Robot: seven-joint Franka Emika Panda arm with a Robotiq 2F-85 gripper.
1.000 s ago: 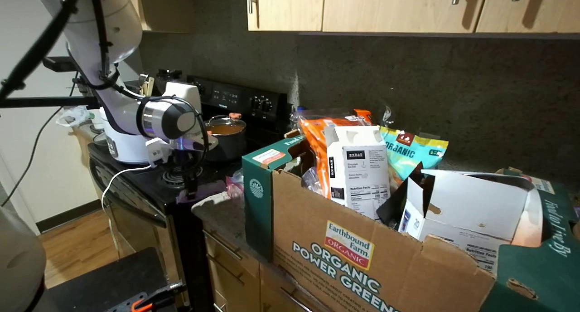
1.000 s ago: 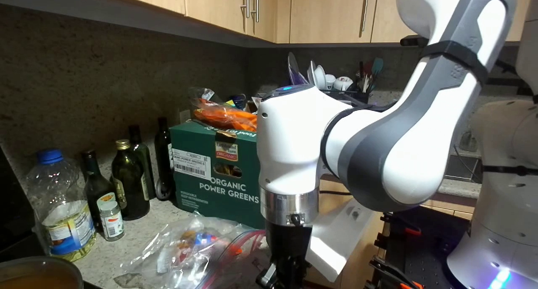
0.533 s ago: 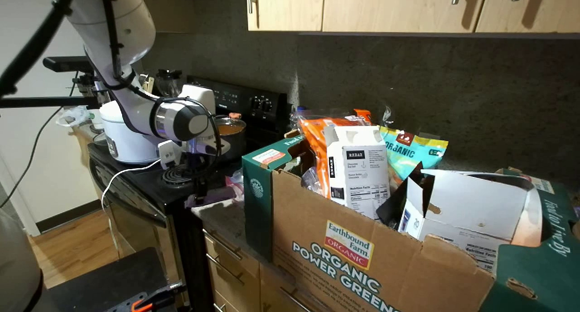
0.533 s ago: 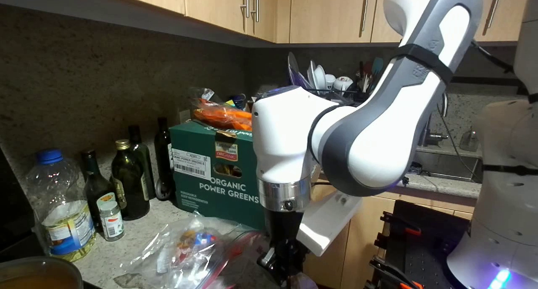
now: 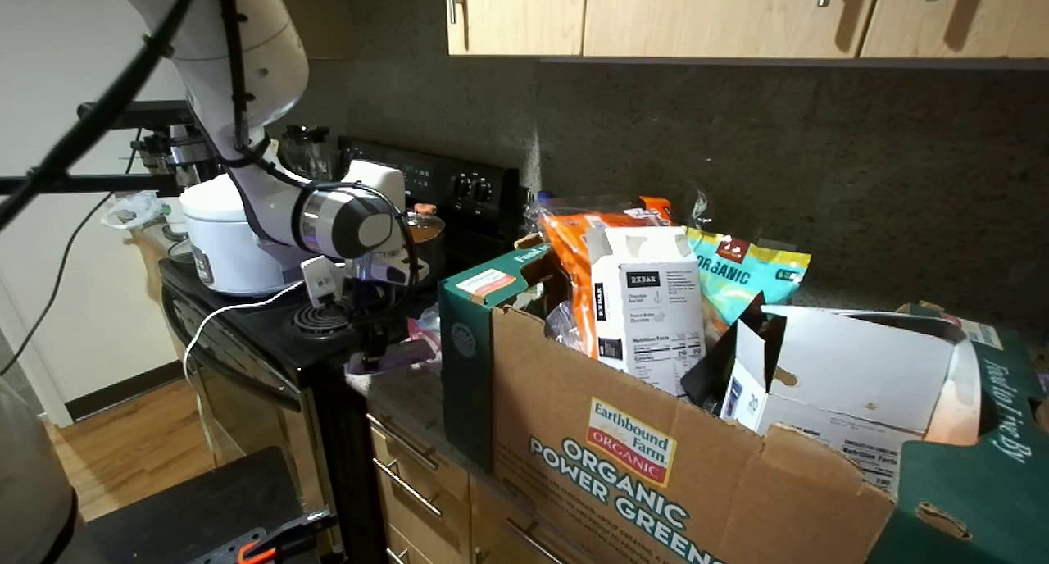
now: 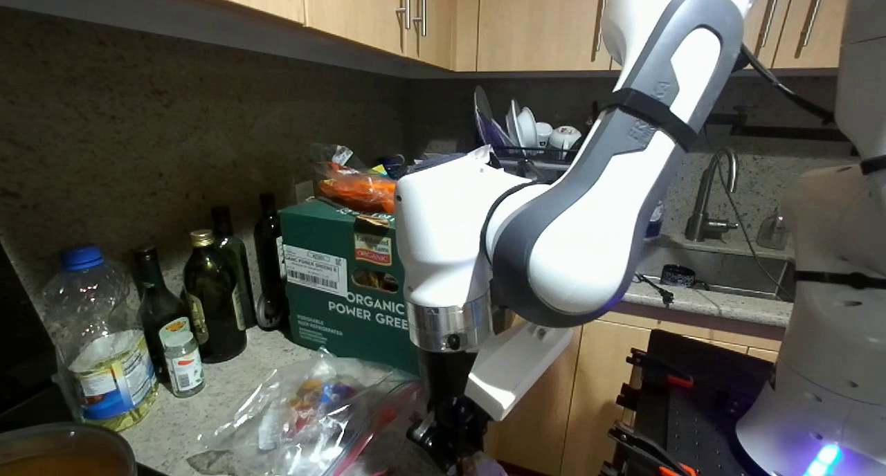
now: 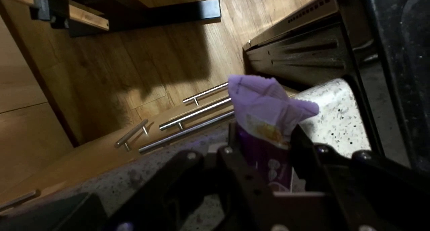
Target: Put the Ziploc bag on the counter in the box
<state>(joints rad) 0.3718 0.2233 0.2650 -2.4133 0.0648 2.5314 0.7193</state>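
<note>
A clear Ziploc bag with a pinkish-red zip strip lies crumpled on the speckled counter in front of the green end of the box. Part of its pink edge also shows in an exterior view. My gripper is shut on a purple printed packet, whose pale crimped end sticks out past the fingertips. Both exterior views show the gripper low at the counter corner beside the stove, with the packet tilted. The box's brown front faces that view.
Inside the box stand an orange bag, a white carton, a turquoise packet and an opened white box. The stove carries a white cooker. Glass bottles and an oil bottle line the backsplash.
The arm has carried the purple packet a little way at the counter corner, closer to the box. The grip looks the same, and the clear bag and the box have not shifted.
</note>
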